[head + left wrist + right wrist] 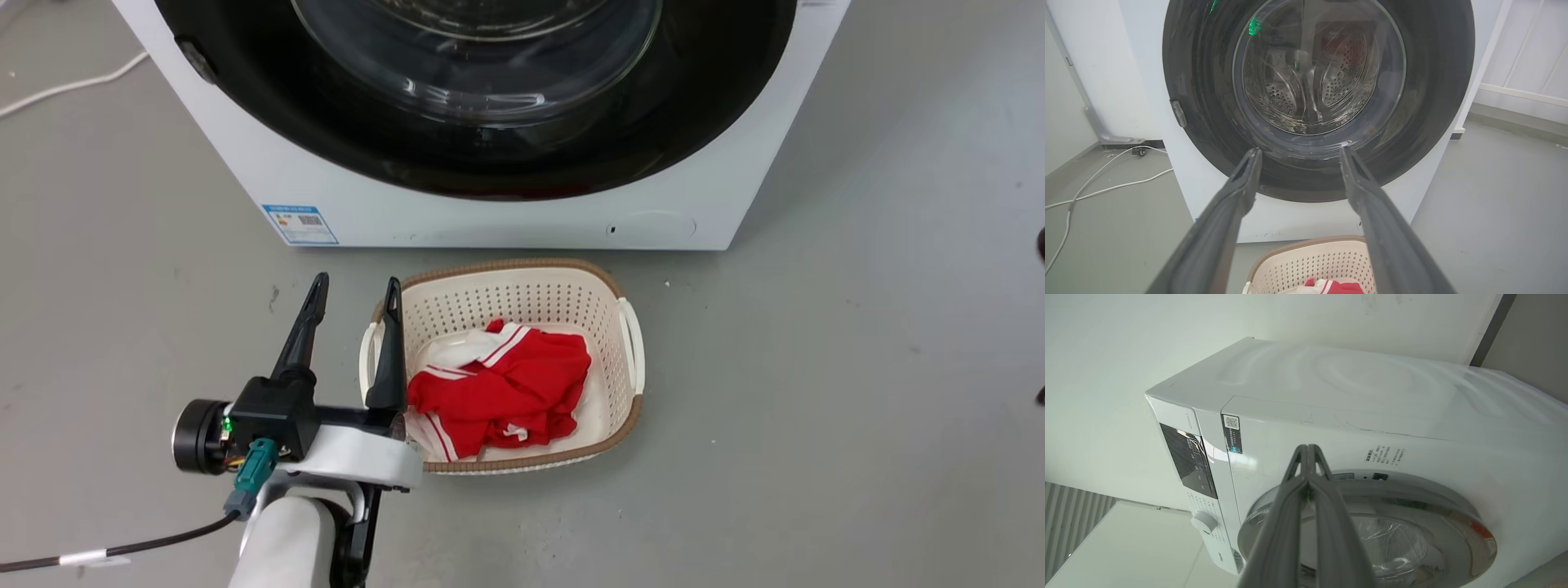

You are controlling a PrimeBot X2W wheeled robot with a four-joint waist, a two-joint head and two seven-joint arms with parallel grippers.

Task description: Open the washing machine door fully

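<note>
The left end effector [354,298] rises from its pale forearm [282,539] at the lower left, its long dark fingers spread wide apart, while the right end effector [1308,453] has its fingers pressed together.

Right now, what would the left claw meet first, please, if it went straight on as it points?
The left claw would probably meet the washing machine door near the lower rim of its glass window; depth is unclear.

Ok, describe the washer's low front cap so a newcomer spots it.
Find the white washing machine behind the laundry basket. Along its front's bottom strip, under the black door, the cap sits toward the robot's right. It is a plain white oval with a small dark notch, unlike the blue label at the left end.
</note>
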